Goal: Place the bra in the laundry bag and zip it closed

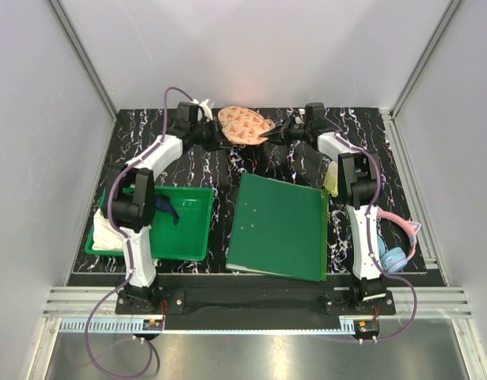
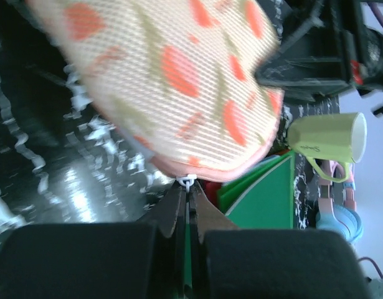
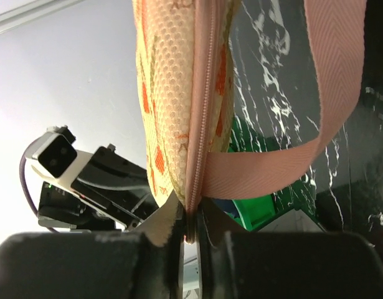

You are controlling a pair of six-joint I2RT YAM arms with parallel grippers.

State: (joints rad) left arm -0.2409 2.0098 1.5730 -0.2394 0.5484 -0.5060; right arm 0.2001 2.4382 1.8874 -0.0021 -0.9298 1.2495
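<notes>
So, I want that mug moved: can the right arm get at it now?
Probably not: its end effector is shut on the laundry bag, and the mug sits beside its own elbow.

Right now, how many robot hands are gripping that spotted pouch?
2. The left hand pinches the zipper pull on the laundry bag; the right hand pinches its opposite end, beside a pink strap.

Top edge cuts the laundry bag [image 3: 166, 93] — inside hidden
</notes>
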